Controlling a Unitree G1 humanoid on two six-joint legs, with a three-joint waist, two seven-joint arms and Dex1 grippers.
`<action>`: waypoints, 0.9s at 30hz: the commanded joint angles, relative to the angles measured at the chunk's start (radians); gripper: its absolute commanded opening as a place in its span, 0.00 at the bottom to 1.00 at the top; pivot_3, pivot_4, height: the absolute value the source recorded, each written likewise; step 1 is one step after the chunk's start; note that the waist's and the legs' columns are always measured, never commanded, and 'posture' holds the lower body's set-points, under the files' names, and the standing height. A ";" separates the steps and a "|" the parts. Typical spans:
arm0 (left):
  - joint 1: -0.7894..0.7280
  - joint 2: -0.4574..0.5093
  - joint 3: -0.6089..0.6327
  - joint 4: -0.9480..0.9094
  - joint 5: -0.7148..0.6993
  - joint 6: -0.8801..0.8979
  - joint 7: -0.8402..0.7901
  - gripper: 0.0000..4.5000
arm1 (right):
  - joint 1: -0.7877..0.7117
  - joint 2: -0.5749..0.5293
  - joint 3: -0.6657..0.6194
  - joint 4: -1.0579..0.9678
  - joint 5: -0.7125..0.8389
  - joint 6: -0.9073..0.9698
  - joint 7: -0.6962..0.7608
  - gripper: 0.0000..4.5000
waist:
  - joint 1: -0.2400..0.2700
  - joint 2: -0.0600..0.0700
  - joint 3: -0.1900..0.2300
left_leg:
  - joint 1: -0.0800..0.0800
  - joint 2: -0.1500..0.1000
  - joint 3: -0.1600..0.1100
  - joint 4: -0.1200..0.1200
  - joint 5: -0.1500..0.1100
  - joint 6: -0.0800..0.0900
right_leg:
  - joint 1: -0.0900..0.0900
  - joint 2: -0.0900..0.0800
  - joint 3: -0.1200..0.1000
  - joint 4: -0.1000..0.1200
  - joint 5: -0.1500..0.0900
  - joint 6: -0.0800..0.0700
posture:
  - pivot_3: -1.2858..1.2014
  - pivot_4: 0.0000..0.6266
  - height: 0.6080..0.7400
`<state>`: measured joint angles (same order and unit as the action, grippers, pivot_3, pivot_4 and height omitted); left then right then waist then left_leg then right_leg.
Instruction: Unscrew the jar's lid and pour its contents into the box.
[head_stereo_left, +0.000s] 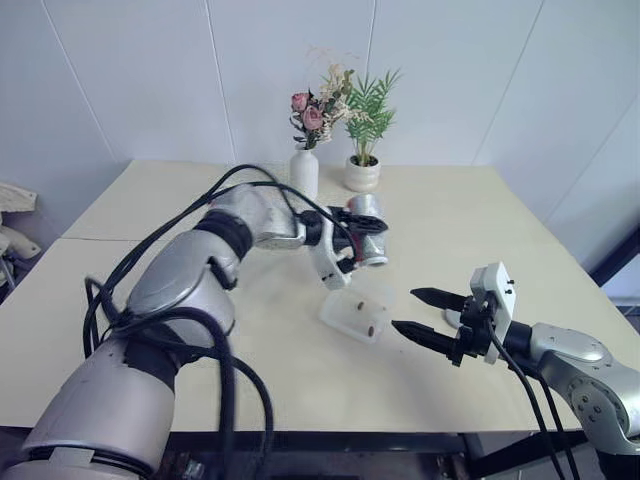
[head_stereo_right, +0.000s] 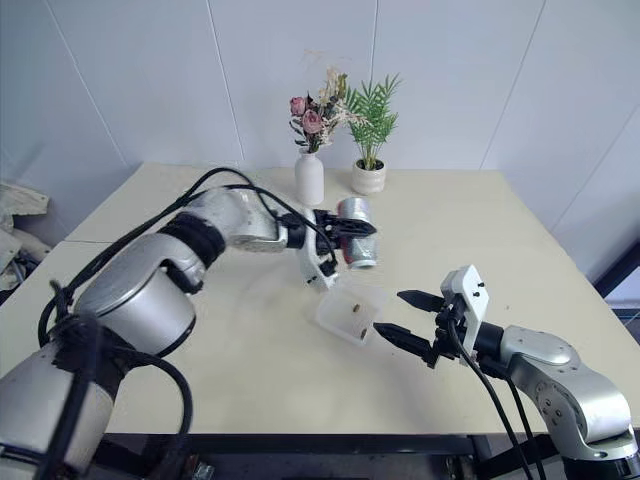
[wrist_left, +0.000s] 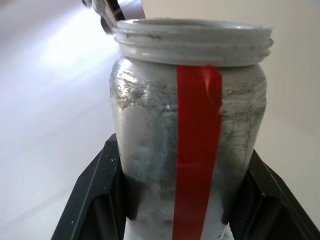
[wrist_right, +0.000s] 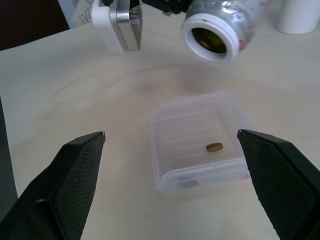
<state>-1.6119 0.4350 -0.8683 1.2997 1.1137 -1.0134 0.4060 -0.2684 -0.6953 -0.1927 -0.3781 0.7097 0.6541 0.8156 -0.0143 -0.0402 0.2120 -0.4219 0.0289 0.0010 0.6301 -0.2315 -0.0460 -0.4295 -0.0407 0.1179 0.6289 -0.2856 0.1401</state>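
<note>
Cream table (head_stereo_left: 520, 215), white panelled wall (head_stereo_left: 130, 60); vase (head_stereo_left: 304, 172), potted plant (head_stereo_left: 364, 160) at back.

The small cylindrical jar (wrist_left: 190, 150) looks like frosted, scuffed grey plastic with a glossy red tape strip; its threaded rim is matt white. The shallow rectangular box (wrist_right: 200, 140) is thin, clear, glossy plastic. The cream table (head_stereo_left: 500, 230) is smooth and matt. The black gripper pads (wrist_right: 75, 180) are finely textured

We see a pale tabletop (head_stereo_left: 480, 220) carrying the clear box (head_stereo_left: 357, 312) just beside our right end effector (head_stereo_left: 420, 314). A white vase (head_stereo_left: 304, 172) and potted plant (head_stereo_left: 363, 172) stand well beyond it.
</note>
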 joint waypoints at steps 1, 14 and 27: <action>0.082 0.024 0.244 0.042 -0.346 -0.090 -0.360 0.45 | -0.002 -0.025 -0.042 -0.011 0.020 -0.012 0.021 0.99 | 0.003 0.000 0.000 | 0.000 0.000 0.000 0.000 0.000 0.000 | 0.000 0.000 0.000 0.000 0.000 0.000 | 0.52 0.24 1.00; 0.510 0.001 1.104 -0.401 -1.366 0.911 -0.988 0.45 | -0.134 -0.023 -0.003 -0.049 0.019 -0.065 0.075 0.99 | -0.016 0.002 -0.001 | 0.001 0.000 -0.004 0.018 0.001 0.002 | 0.003 0.000 -0.001 0.018 0.000 0.000 | 0.52 0.24 1.00; 0.797 0.055 1.192 -0.578 -1.367 0.977 -0.814 0.45 | -0.192 -0.004 0.072 -0.090 -0.031 -0.128 0.057 0.99 | -0.038 0.002 -0.001 | 0.005 0.000 -0.006 0.018 0.007 0.000 | 0.005 0.001 -0.003 0.023 0.004 -0.004 | 0.52 0.24 1.00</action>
<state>-0.8132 0.4718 0.3156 0.7785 -0.2637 0.0033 -0.4244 -0.4444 -0.7025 -0.1126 -0.4395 0.6748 0.5452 0.8796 -0.0521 -0.0381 0.2105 -0.4172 0.0291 -0.0054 0.6483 -0.2248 -0.0459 -0.4246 -0.0402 0.1149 0.6516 -0.2812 0.1363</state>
